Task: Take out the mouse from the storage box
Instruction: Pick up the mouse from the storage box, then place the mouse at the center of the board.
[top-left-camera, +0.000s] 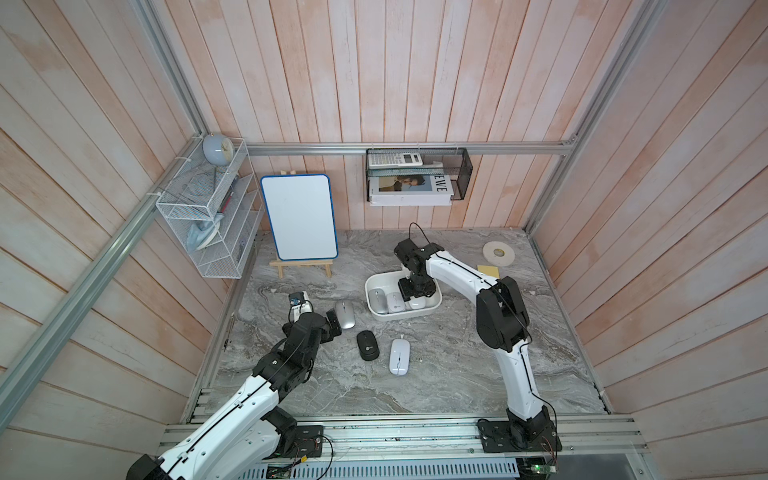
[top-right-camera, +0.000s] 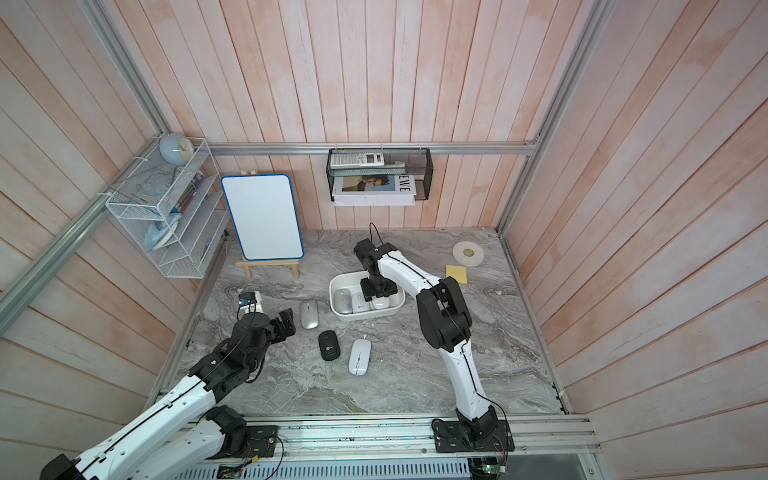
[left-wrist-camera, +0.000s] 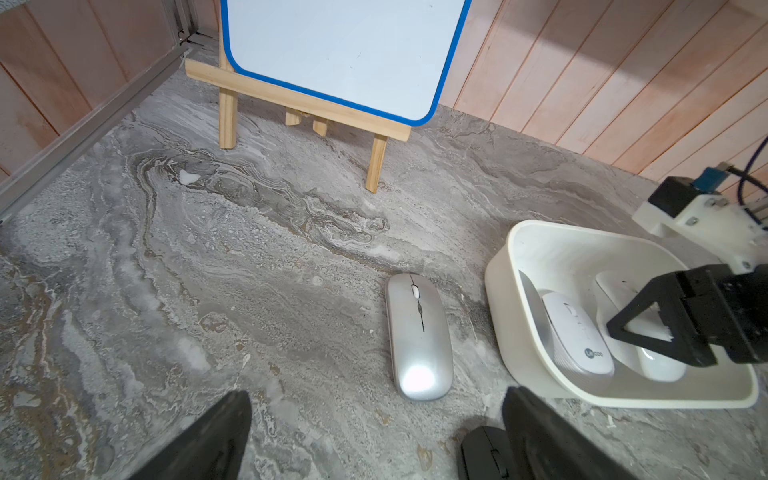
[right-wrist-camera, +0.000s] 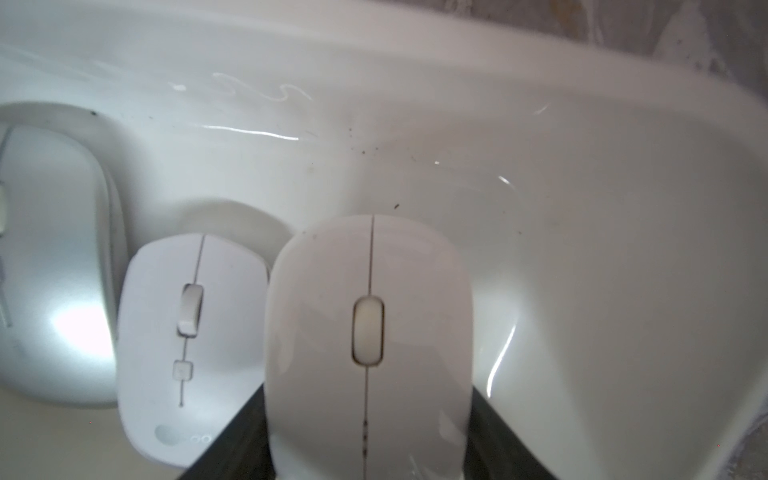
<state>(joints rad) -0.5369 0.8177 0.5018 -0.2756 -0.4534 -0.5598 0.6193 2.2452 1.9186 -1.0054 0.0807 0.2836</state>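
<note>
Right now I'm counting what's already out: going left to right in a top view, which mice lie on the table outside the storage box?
Silver mouse → black mouse → white mouse.

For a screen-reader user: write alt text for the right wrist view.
The right end effector is shut on a white mouse inside the white storage box; a smaller white mouse and a silver mouse lie beside it.

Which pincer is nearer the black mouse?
Left. The left pincer hangs open above the table, to the left of the black mouse; the right pincer is in the box, shut on a white mouse.
</note>
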